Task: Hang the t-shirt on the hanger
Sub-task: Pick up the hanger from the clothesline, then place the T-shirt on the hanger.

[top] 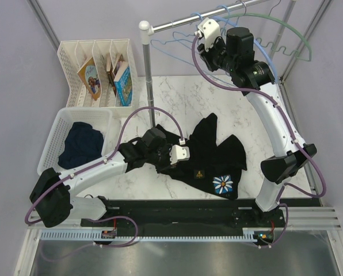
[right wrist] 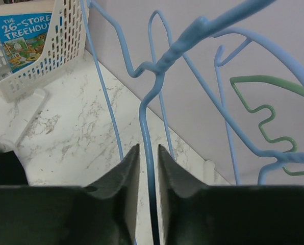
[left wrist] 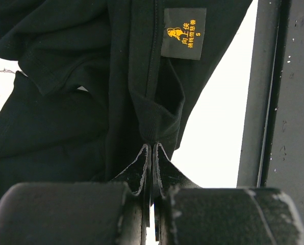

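Ravi: White marble table (top: 177, 98), purple walls behind. Where's the t-shirt (top: 217, 155)?
Jo: Crumpled on the table, mid-front, just ahead of the pole (top: 149, 75). The daisy print (top: 222, 185) faces up near the front edge.
Ravi: And the left gripper (left wrist: 152, 149)?
Jo: Down at the shirt's left side. Its fingers are pressed together, pinching a fold of black fabric near the neck label (left wrist: 183, 33).
Ravi: Where's the hanger (right wrist: 143, 122)?
Jo: Up on the rail (top: 177, 22) at the back, among other blue ones and a green hanger (right wrist: 259, 78).
Ravi: And the right gripper (right wrist: 148, 153)?
Jo: Raised at the rail. Its fingers are narrowly parted, straddling the hanger's thin blue wire just under the twisted neck. There's a sliver of gap on each side at the tips, so it isn't clamped there.
Ravi: Anything else?
Jo: There's a white basket (top: 52, 141) at left with a navy garment (top: 82, 144) in it, and a book rack (top: 73, 63) behind that.
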`<action>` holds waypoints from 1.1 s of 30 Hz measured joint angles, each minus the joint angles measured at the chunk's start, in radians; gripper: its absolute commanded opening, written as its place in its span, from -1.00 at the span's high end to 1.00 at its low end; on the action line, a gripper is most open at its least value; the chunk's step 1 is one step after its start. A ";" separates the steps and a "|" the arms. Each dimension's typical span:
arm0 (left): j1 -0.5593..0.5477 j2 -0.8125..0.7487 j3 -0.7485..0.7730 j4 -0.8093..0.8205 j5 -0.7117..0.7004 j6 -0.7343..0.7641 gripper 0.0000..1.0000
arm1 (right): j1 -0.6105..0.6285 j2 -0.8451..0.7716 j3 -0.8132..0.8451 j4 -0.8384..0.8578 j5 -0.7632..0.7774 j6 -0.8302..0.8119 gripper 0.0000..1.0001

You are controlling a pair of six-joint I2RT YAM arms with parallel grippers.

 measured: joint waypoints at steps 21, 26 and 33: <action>0.018 0.000 0.006 -0.001 -0.003 -0.008 0.97 | 0.000 -0.352 -0.189 0.018 -0.060 -0.122 1.00; 0.026 0.001 0.012 -0.002 -0.002 -0.015 0.97 | 0.002 -0.535 -0.463 -0.114 -0.071 -0.219 1.00; 0.087 0.015 0.017 -0.003 0.023 -0.060 0.96 | 0.001 -0.747 -0.669 -0.399 -0.067 -0.241 1.00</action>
